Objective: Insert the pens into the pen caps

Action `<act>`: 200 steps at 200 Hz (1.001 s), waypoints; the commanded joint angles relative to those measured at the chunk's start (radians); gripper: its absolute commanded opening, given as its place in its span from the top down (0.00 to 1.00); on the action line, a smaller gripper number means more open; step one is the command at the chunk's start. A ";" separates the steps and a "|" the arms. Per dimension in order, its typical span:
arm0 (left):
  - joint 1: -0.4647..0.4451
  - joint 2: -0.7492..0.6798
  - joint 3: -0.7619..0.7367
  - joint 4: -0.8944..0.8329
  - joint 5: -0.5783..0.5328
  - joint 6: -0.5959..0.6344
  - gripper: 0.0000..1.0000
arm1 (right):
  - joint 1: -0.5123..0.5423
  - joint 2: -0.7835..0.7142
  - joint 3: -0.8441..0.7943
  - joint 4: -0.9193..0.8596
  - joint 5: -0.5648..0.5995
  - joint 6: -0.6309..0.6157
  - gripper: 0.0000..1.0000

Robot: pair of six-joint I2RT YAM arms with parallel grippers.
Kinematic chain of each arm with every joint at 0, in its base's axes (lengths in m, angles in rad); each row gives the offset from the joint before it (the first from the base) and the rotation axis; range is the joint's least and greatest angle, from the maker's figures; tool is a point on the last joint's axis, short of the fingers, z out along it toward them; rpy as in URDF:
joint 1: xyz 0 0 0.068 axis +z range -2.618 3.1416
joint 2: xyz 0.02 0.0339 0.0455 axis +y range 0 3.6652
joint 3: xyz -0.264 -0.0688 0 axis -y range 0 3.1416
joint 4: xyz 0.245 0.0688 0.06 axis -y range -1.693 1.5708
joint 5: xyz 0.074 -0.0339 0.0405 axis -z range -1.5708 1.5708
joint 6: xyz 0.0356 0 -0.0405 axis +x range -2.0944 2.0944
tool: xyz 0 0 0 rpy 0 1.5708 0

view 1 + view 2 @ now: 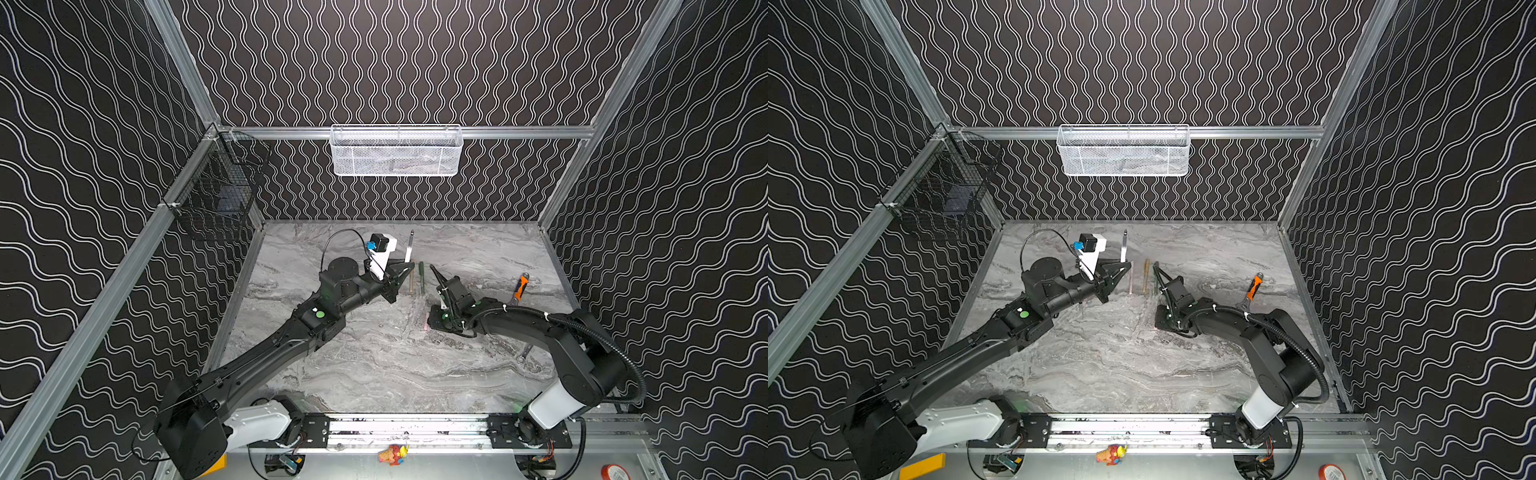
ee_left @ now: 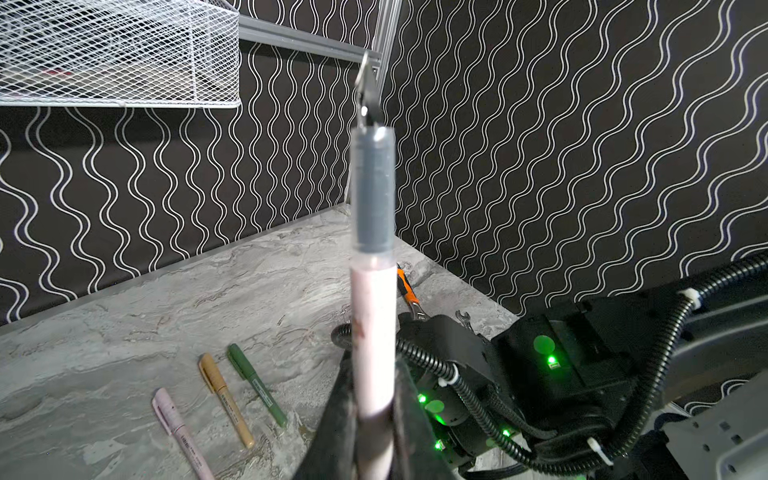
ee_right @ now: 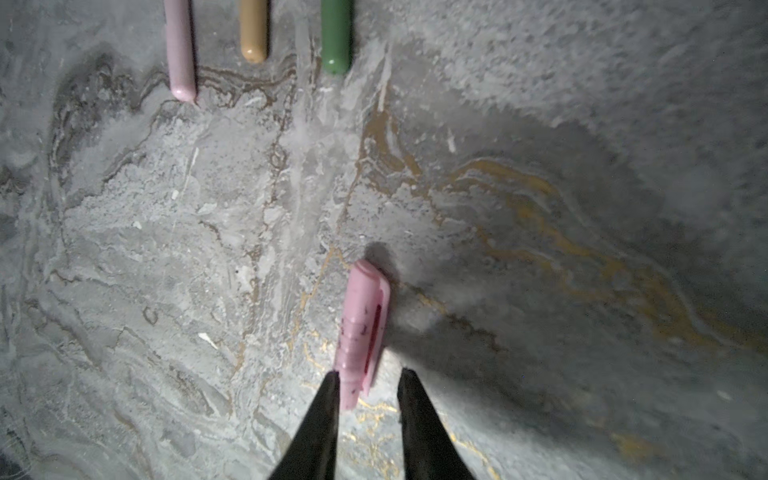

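On my left, the left gripper (image 1: 410, 264) is clenched around a pale pink pen (image 2: 371, 332). It holds the pen upright over the far middle of the table (image 1: 374, 374), bare grey nib end pointing up. Just right of it three more lie side by side on the marble: a pink pen (image 2: 178, 432), a tan pen (image 2: 224, 399) and a green pen (image 2: 255, 386). They look capped to me, so I judge this is the fourth and last pairing. Nearer and further right, the pink cap (image 3: 361, 324) lies flat on the table. The right gripper (image 3: 368, 376) sits over its near end with jaws parted, one finger touching it and a gap at the other. It isn't pinching the cap, though the dim wrist view leaves me unsure how low the tips sit. Next I need to close on the cap, preferably further along its body, since the near end seems to be the open mouth. Then I lift it, turn the mouth downward and line it up with the nib before pushing.
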 commanded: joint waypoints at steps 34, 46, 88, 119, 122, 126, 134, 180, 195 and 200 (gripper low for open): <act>-0.007 0.005 0.011 0.021 0.013 0.025 1.00 | 0.003 0.040 0.029 -0.002 0.066 0.020 0.73; -0.007 0.004 0.011 0.023 0.014 0.025 1.00 | 0.002 0.043 0.029 -0.003 0.070 0.018 0.73; -0.011 0.004 0.012 0.019 0.012 0.026 1.00 | 0.002 0.065 0.036 -0.003 0.063 0.005 0.73; -0.013 0.002 0.016 0.013 0.008 0.032 1.00 | 0.002 0.085 0.050 0.002 0.061 -0.001 0.72; -0.013 0.002 0.014 0.015 0.008 0.032 1.00 | 0.001 0.086 0.052 0.002 0.058 -0.001 0.72; -0.014 0.002 0.012 0.017 0.008 0.032 1.00 | 0.003 0.087 0.054 0.002 0.055 -0.001 0.72; -0.015 0.002 0.011 0.017 0.005 0.032 1.00 | 0.001 0.088 0.059 0.001 0.054 -0.001 0.72; -0.016 0.000 0.012 0.015 0.009 0.032 1.00 | 0.000 0.087 0.085 -0.040 0.083 -0.047 0.72; -0.016 0.002 0.016 0.011 0.010 0.034 1.00 | -0.003 0.085 0.089 -0.058 0.100 -0.069 0.72; -0.016 0.000 0.016 0.010 0.011 0.032 1.00 | -0.003 0.081 0.091 -0.067 0.106 -0.072 0.73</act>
